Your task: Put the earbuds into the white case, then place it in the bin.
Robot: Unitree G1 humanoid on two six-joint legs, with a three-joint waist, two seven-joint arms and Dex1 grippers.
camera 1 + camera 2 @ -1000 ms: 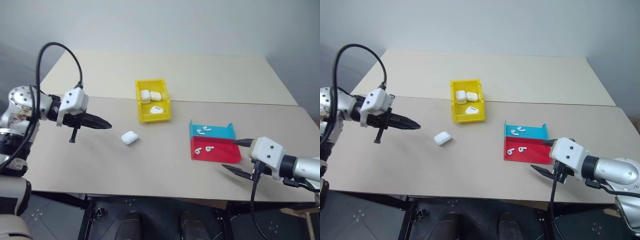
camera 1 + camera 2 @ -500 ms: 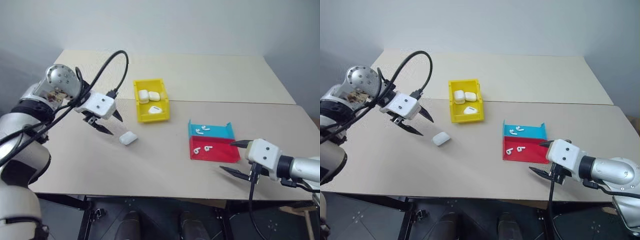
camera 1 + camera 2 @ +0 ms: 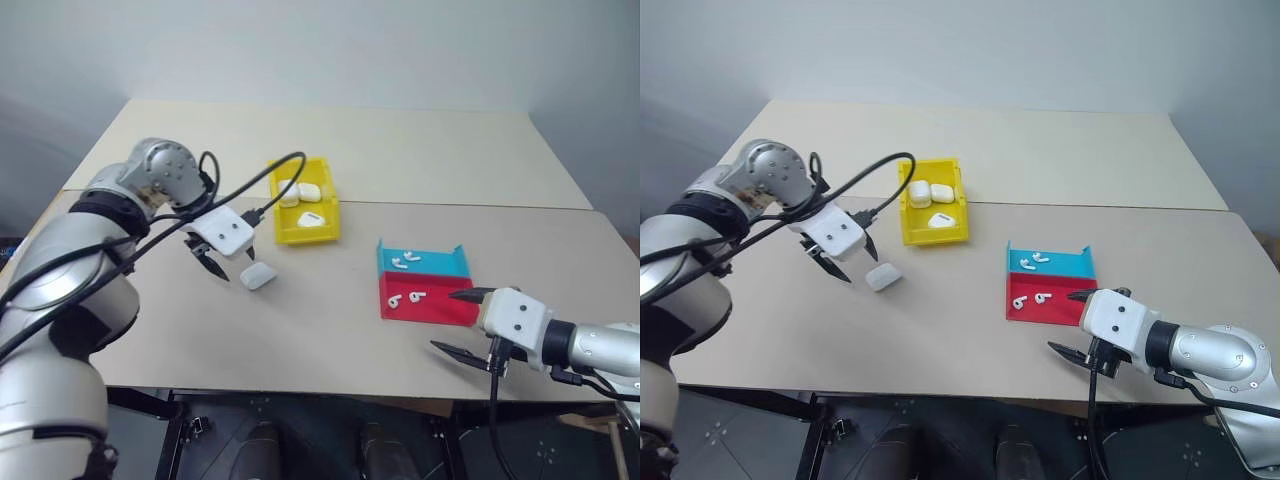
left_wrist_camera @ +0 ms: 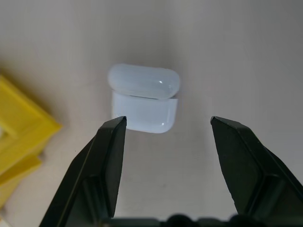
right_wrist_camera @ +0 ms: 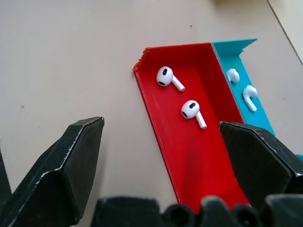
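Observation:
A closed white case (image 3: 258, 275) lies on the table in front of the yellow bin (image 3: 276, 210). My left gripper (image 3: 228, 262) points down just left of it, open. In the left wrist view the case (image 4: 144, 97) sits just beyond and between the two fingers (image 4: 106, 161), with no contact visible. Two earbuds (image 5: 168, 78) lie in the red half of the tray (image 3: 435, 312) and two more (image 3: 405, 262) in the blue half. My right gripper (image 3: 443, 320) hangs open and empty at the tray's near right corner.
The yellow bin holds three white cases (image 3: 298, 192). The red and blue tray stands right of centre. A seam (image 3: 480, 205) crosses the table under the bin. The table's front edge runs just below my right gripper.
My left arm has swung in from the left, tipped downward and gone from shut to open over the white case. The right gripper has hardly moved.

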